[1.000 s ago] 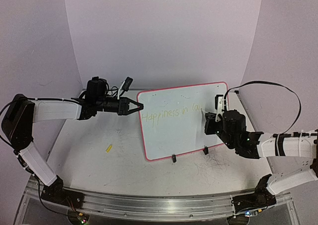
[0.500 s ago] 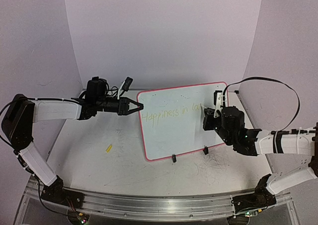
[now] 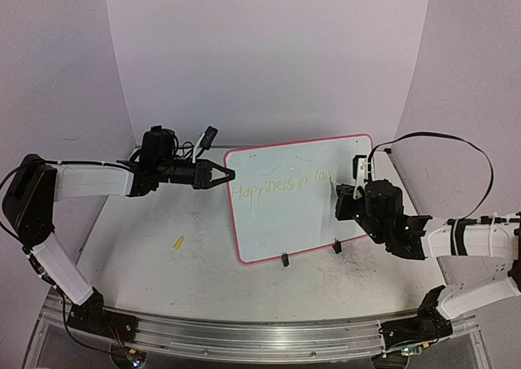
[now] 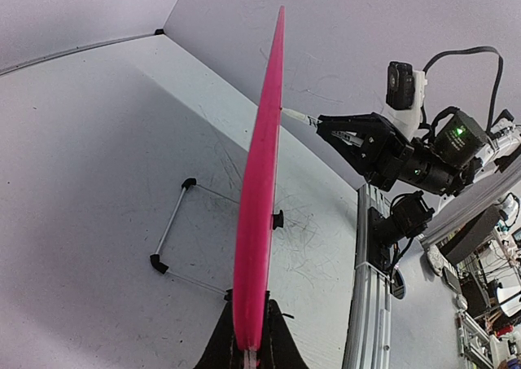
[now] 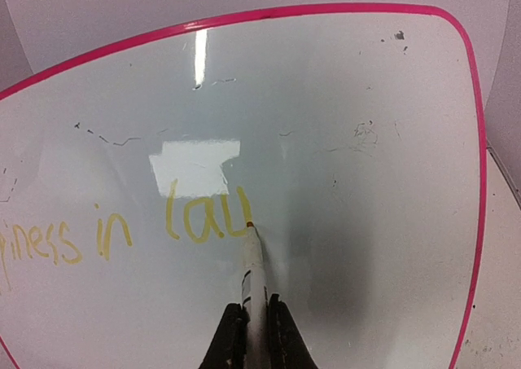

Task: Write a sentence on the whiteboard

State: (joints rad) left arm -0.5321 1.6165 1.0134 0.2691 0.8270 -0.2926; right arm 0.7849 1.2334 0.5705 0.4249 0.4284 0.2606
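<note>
- The left end effector (image 3: 230, 174), black and two-fingered, is clamped on the left edge of the rectangular white whiteboard (image 3: 301, 214) with rounded corners and a thin pink rim. In the left wrist view its fingers (image 4: 273, 346) sit one on each side of the rim (image 4: 259, 182).
- The right end effector (image 3: 344, 199) is closed around a slim white-barrelled marker (image 5: 254, 265), which sticks out from between its fingers (image 5: 232, 336) toward the board face.
- The scuffed white counter (image 3: 163, 279) carries the board, which sits right of centre and stands tilted back on its stand.
- The whiteboard lies between the two arms, with the left arm at its left edge and the right arm at its right side.
- The sentence (image 3: 281, 185) is one line of faint yellow-green handwriting across the upper middle of the board. It reads "Happiness in lau".
- The marker's tip touches the board at the bottom right of the final "u" (image 5: 238, 221).
- Two small black clip feet (image 3: 285, 261) sit along the board's near edge.
- A small yellow piece (image 3: 178, 243) lies on the counter left of the board, well apart from it; what it is cannot be told.
</note>
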